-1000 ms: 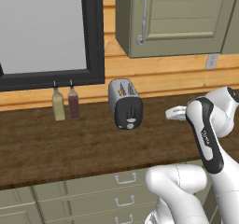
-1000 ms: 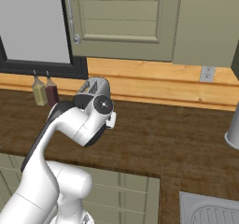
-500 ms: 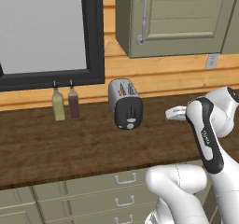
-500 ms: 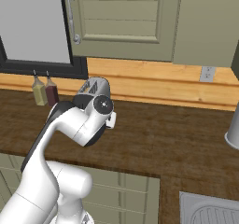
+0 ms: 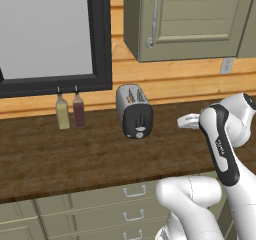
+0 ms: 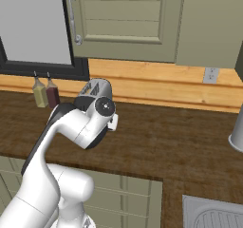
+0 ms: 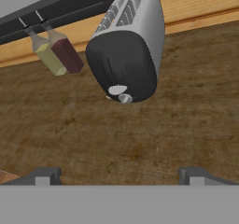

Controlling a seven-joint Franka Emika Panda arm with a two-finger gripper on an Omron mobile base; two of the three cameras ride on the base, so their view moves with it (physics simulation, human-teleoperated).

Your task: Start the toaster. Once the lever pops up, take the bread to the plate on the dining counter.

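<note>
Both jaws spread wide, facing the toaster (image 7: 128,50) front

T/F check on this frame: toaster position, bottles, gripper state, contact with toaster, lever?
1. The toaster stands upright on the wooden worktop. True.
2. Two slim bottles stand to the toaster's right in the left base view. False: they stand to its left, by the wall.
3. The gripper is open. True.
4. The gripper is closed on the toaster's lever. False: the fingertips are apart from the toaster, holding nothing.
5. The toaster's black face points away from the wall, toward the hand camera. True.
</note>
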